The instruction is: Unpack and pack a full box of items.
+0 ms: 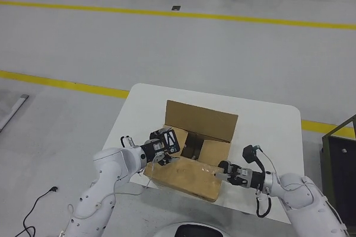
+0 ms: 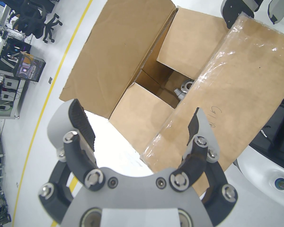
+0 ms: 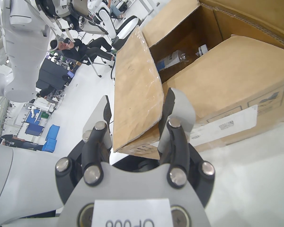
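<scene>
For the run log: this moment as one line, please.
box: on table, items inside | left gripper: open, astride near flap | right gripper: open, astride same flap

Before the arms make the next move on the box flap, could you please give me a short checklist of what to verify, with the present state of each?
1. Left gripper open at one end of the taped flap: ok.
2. Right gripper open, with the flap's other corner between its fingers: ok.
3. Back flap standing up, out of the way: ok.
4. Side flaps folded inward over part of the opening: not ok for unpacking.
5. Items inside lie below the flaps: ok; their number: cannot tell.
6. Box resting on the table: ok.
</scene>
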`<state>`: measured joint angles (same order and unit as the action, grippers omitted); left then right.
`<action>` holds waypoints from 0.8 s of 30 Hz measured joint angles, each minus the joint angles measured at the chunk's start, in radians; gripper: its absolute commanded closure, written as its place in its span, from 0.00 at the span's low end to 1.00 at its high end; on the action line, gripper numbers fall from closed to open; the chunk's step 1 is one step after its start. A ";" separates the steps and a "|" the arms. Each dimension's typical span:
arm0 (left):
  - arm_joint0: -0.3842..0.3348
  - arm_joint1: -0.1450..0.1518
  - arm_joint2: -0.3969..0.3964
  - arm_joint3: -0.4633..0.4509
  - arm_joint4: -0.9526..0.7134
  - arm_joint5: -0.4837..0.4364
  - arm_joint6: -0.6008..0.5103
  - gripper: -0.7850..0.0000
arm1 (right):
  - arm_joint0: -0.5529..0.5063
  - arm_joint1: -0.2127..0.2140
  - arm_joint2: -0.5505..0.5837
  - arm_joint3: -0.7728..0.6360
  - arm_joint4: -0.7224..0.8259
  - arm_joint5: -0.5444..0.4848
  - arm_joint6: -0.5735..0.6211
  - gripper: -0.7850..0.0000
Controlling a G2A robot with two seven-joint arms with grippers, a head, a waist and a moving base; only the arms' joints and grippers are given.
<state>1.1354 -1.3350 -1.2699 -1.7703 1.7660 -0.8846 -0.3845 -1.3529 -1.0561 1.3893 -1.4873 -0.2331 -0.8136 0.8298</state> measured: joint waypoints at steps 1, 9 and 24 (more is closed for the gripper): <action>0.000 0.000 0.000 0.000 0.000 0.000 0.000 0.00 | 0.001 0.001 -0.007 0.004 0.012 -0.006 0.008 0.58; 0.000 0.000 0.000 0.000 0.000 0.000 0.000 0.00 | 0.008 0.012 -0.036 0.013 0.121 -0.051 0.065 0.64; 0.000 0.000 0.000 0.000 0.000 0.000 0.000 0.00 | 0.066 0.017 -0.148 0.018 0.090 -0.001 0.120 1.00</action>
<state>1.1354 -1.3350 -1.2699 -1.7703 1.7660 -0.8846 -0.3845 -1.2869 -1.0388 1.2411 -1.4697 -0.1428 -0.8145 0.9496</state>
